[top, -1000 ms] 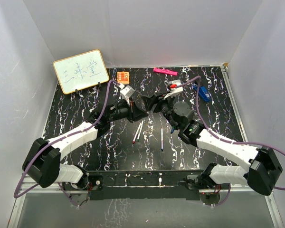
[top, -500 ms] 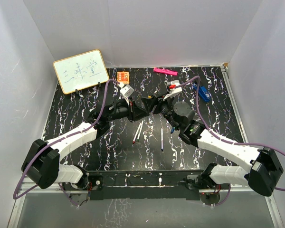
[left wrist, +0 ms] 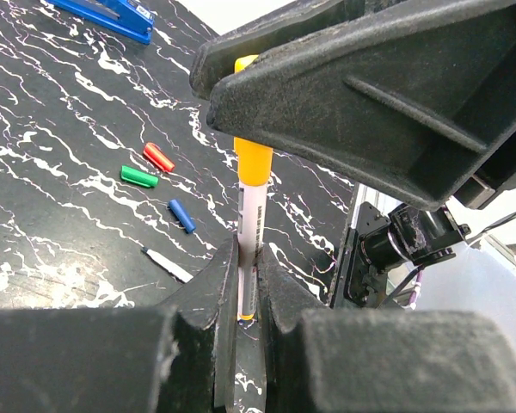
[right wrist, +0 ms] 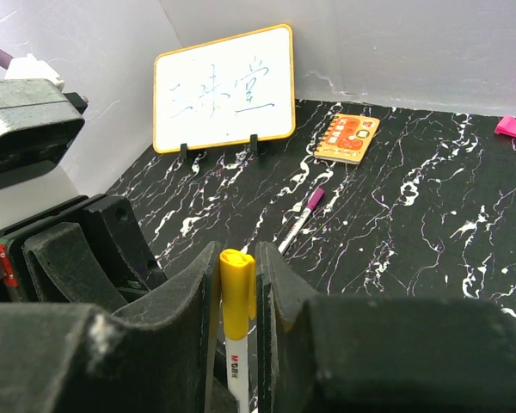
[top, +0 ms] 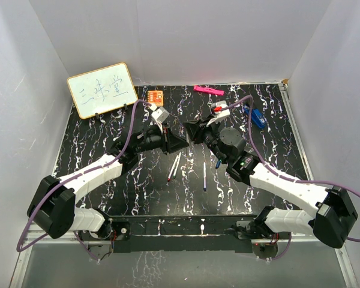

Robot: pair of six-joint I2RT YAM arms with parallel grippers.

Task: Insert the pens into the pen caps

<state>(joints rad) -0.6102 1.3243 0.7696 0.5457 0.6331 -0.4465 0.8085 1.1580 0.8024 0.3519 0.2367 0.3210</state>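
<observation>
Currently in hand: yellow pen (left wrist: 248, 219) and yellow cap (left wrist: 254, 163), held in the air over the middle of the table (top: 108, 174), between the two arms.
Left gripper (left wrist: 249, 268): jaws narrow, clamped on the white barrel of the yellow pen, capped end pointing toward the right arm.
Right gripper (right wrist: 236, 262): jaws narrow, pinching the yellow cap from both sides.
Change noted: the right gripper, still open half a second earlier, has closed on the cap. In the top view the two grippers still stand nose to nose.
Cap seating: the cap covers the pen's tip and no gap shows at the joint. It is judged pushed home, though full seating cannot be confirmed.
Meaning for task: this pair looks finished — release and set-down is the likely next step.
Outstanding caps: red cap (left wrist: 159, 157), green cap (left wrist: 139, 176) and blue cap (left wrist: 181, 216) lie loose on the right, short of the blue clip (left wrist: 112, 10).
Outstanding pens: loose pens (top: 204, 175) lie near the middle, on the near side of the grippers.
Purple pen (right wrist: 303, 211): lies just in front of the orange notebook — cap state too small to confirm.
</observation>
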